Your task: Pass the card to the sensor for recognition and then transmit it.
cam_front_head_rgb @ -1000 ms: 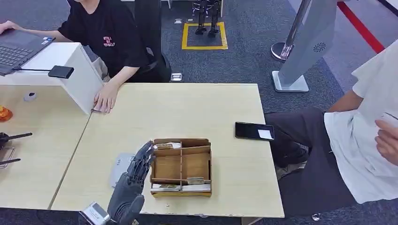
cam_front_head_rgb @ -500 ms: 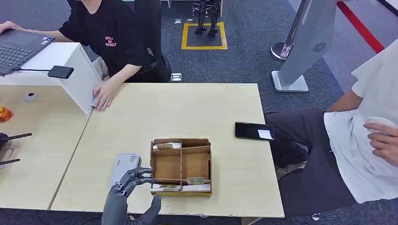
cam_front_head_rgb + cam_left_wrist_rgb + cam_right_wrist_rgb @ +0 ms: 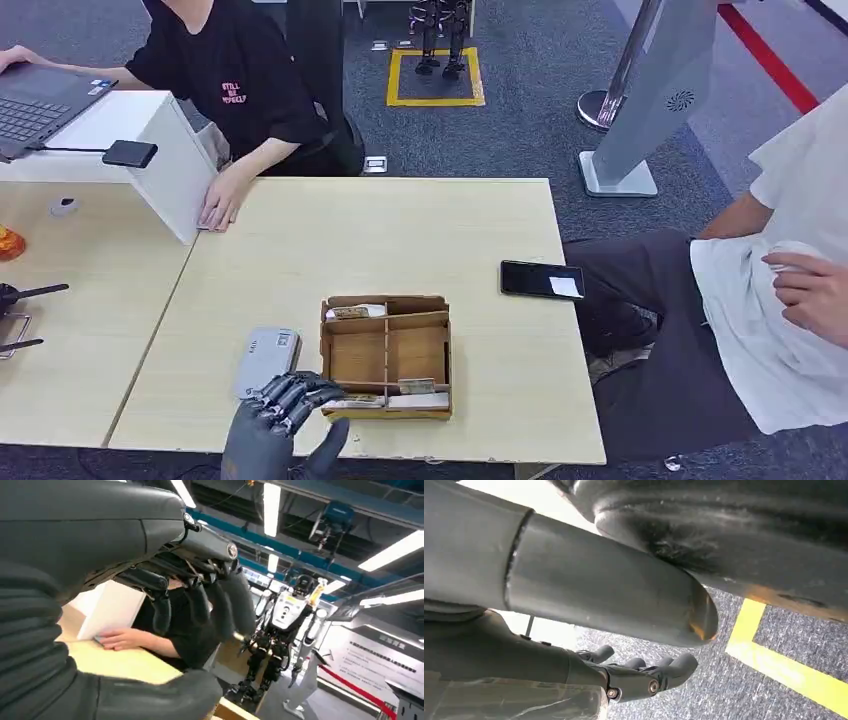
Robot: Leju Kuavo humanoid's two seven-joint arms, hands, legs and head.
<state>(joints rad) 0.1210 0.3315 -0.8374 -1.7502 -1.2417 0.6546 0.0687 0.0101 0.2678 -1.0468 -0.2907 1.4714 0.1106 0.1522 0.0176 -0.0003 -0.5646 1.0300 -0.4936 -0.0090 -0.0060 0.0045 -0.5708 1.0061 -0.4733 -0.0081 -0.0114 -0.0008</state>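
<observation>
**Fingers of the left hand are placed just beside the cards at the near edge of the box**

Fingers (image 3: 292,392) of the left hand (image 3: 275,425) are seen curled forward and a little apart, with the thumb (image 3: 333,447) held away below them. Nothing is gripped between them in the head view, and in the left wrist view the dark fingers (image 3: 220,605) hang with only air under them. The fingertips are directed to the right, towards the near left corner of the wooden box (image 3: 387,355).

The cards (image 3: 385,401) are laid flat in the front compartment of the box, the one nearest to the robot. Their long axis runs from left to right, along the front wall of the box. They lie therefore directly to the right of the fingertips, very near; whether they are already touched cannot be told. More cards (image 3: 355,311) are kept in the far compartment, well apart from the hand.

The grey sensor (image 3: 266,362) lies flat on the table (image 3: 400,240), just to the left of the box and just beyond the fingers. The left hand is clearly the nearer one to both things. The right hand (image 3: 644,672) is seen low over a carpet floor, with its fingers held out nearly straight and nothing in them.

It is judged that a card must first be pinched at its left end, and then carried a short way to the left, over the sensor.
</observation>
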